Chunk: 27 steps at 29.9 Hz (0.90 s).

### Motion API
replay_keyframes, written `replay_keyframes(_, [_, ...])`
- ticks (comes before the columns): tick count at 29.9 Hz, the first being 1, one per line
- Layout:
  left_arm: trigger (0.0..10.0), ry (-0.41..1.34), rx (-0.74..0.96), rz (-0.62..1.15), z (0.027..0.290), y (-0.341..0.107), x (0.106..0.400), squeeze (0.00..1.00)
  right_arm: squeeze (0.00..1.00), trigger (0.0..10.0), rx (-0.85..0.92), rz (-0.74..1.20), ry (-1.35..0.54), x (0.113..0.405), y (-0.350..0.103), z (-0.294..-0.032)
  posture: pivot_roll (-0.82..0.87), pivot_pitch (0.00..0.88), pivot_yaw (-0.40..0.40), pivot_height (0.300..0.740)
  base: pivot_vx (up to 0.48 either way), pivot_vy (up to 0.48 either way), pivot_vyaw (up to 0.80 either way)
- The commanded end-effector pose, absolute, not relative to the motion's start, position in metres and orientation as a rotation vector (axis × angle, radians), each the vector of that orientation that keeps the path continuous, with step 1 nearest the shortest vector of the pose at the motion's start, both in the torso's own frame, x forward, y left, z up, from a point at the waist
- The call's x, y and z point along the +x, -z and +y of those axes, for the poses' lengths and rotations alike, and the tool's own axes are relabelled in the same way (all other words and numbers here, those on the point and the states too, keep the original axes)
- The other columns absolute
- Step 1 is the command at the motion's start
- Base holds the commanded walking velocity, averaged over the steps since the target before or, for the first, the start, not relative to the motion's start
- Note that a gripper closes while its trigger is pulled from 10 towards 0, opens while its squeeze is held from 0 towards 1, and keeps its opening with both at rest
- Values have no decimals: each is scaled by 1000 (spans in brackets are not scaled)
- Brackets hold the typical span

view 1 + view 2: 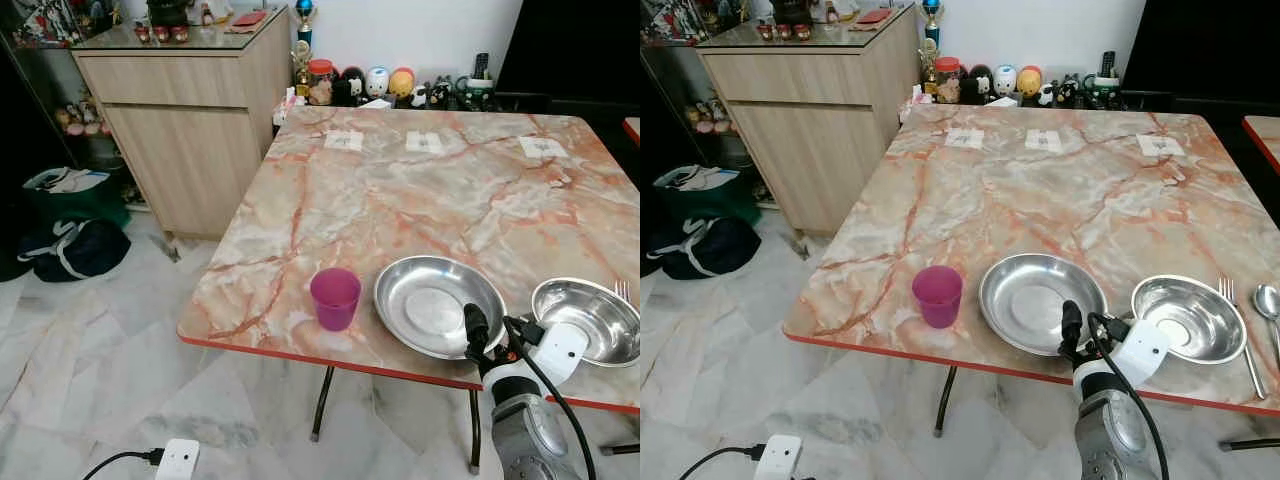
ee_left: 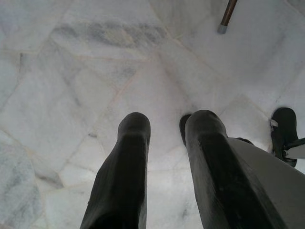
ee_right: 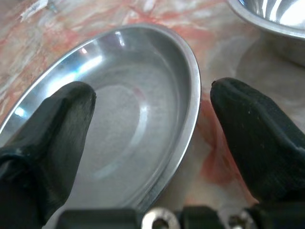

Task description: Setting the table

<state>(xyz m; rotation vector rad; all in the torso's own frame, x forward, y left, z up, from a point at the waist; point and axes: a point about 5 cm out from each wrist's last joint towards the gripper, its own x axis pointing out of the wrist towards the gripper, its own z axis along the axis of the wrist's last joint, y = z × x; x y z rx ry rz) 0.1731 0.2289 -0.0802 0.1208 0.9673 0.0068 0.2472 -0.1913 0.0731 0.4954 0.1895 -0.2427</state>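
We have our right gripper (image 3: pixel 152 119) at the near edge of the table (image 1: pixel 400 190), fingers spread, one over the plate (image 1: pixel 438 303) and the other outside its rim over the marble. Nothing is pinched yet. The plate lies flat near the front edge, between the cup (image 1: pixel 335 297) on its left and the bowl (image 1: pixel 588 318) on its right, apart from both.

Our left gripper (image 2: pixel 167 167) hangs by our side over the floor (image 2: pixel 71 71), fingers parted and empty.

What could go wrong, as we judge it: the rim is thin, shiny and sloped, so a pinch across it may slip and let the plate tilt or skid. It sits close to the table edge, and a pull toward us could drag it off onto the floor. A sideways shove could knock it into the bowl or tip the cup, which is light and standing upright. If the inner finger presses down first, the far rim may lift and clatter.

Our count: one plate, one bowl, one cup, one fork (image 1: pixel 1238 330) and one spoon (image 1: pixel 1267 303) lying right of the bowl, and three paper squares (image 1: pixel 424 142) along the far side. A cabinet (image 1: pixel 185 120) stands beyond the left corner.
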Motion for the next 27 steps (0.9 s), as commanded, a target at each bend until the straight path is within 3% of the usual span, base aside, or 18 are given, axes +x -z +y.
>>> replay_keyframes(1, [10000,-9,130,1001,232,83,166,0,0,10000,515,201,250,248,-73,-189,-141,13,26,740,0,0,0])
replay_keyframes(3, [10000,-6,131,1003,232,83,165,0,0,10000,528,221,264,249,-71,-190,-141,13,26,740,0,0,0])
replay_keyframes(4, [10000,-4,133,1005,232,84,165,0,0,1686,541,237,275,251,-69,-191,-140,12,26,740,0,0,0])
replay_keyframes(6, [10000,-2,134,1006,232,84,164,0,0,627,543,259,278,253,-67,-191,-140,12,25,740,0,0,0])
replay_keyframes(7, [10000,-1,134,1006,231,84,164,0,0,4235,545,269,275,256,-66,-190,-138,10,26,740,0,0,0])
replay_keyframes(9, [10000,-1,134,1006,231,84,164,0,0,4235,545,269,275,256,-66,-190,-138,10,26,740,0,0,0])
replay_keyframes(10, [10000,0,135,1007,231,84,164,0,0,10000,545,275,273,258,-66,-190,-138,11,25,740,0,0,0])
replay_keyframes(11, [10000,1,136,1008,231,84,163,0,0,10000,540,283,272,261,-65,-190,-135,10,25,740,0,0,0])
replay_keyframes(12, [10000,0,136,1009,231,84,163,0,0,0,545,286,280,263,-64,-190,-134,11,24,740,0,0,0])
replay_keyframes(14, [10000,0,138,1010,231,85,163,0,0,863,553,297,283,265,-63,-190,-132,12,25,740,0,0,0])
replay_keyframes(15, [10000,-1,138,1011,231,85,163,0,0,4235,549,302,282,265,-62,-190,-131,12,25,740,0,0,0])
replay_keyframes(16, [10000,-1,138,1011,231,85,163,0,0,10000,547,306,280,266,-62,-189,-131,11,26,740,0,0,0])
replay_keyframes(18, [10000,-1,138,1011,231,85,163,0,0,10000,546,310,280,267,-62,-189,-131,12,26,740,0,0,0])
replay_keyframes(19, [10000,0,139,1012,231,85,162,0,0,3020,538,316,276,267,-61,-189,-132,13,27,740,0,0,0])
replay_keyframes(20, [10000,0,139,1012,231,85,162,0,0,0,542,317,281,267,-61,-189,-129,12,27,740,0,0,0])
replay_keyframes(23, [10000,0,138,1012,231,85,162,0,0,0,547,322,292,267,-60,-189,-131,13,29,740,0,0,0])
replay_keyframes(24, [10000,1,139,1012,231,85,162,0,0,10000,544,333,294,266,-59,-188,-131,14,29,740,0,0,0])
replay_keyframes(27, [10000,3,139,1013,230,85,162,0,0,10000,529,370,306,264,-53,-189,-131,13,31,740,0,0,0])
